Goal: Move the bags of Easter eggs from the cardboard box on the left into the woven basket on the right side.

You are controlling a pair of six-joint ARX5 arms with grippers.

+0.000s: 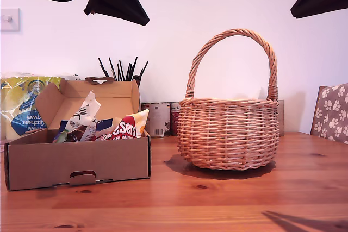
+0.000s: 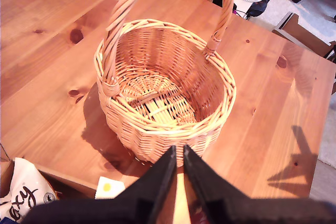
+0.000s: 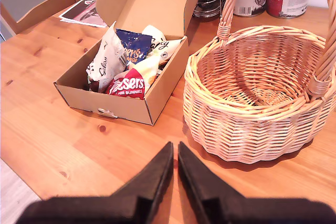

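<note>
From my seat I see the cardboard box [image 1: 76, 158] at the exterior view's left on the wooden table [image 1: 228, 199], its lid hinged up and back. All the bags of Easter eggs are in it: a white bag with black marks [image 1: 82, 113] standing tallest, a blue bag [image 3: 134, 47] lying behind, and a red-white-yellow bag lettered "sers" [image 1: 126, 126] leaning toward the basket side. The woven basket [image 1: 228, 133] stands just beside the box at the exterior view's right, apart from it, handle arched upright; my first wrist view shows its bottom bare.

Behind the box sits a yellow-and-blue kitchen towel pack [image 1: 24, 107], and against the wall are a pot of dark sticks [image 1: 122, 70] and some tins [image 1: 161, 118]. A paw-print cushion [image 1: 331, 112] shows at the exterior view's right edge.

My first gripper [image 2: 178, 157] hangs above the basket's near rim, its fingers nearly together with nothing between them. My second gripper [image 3: 175, 153] hovers over bare table in front of box and basket, fingers likewise almost closed on nothing.
</note>
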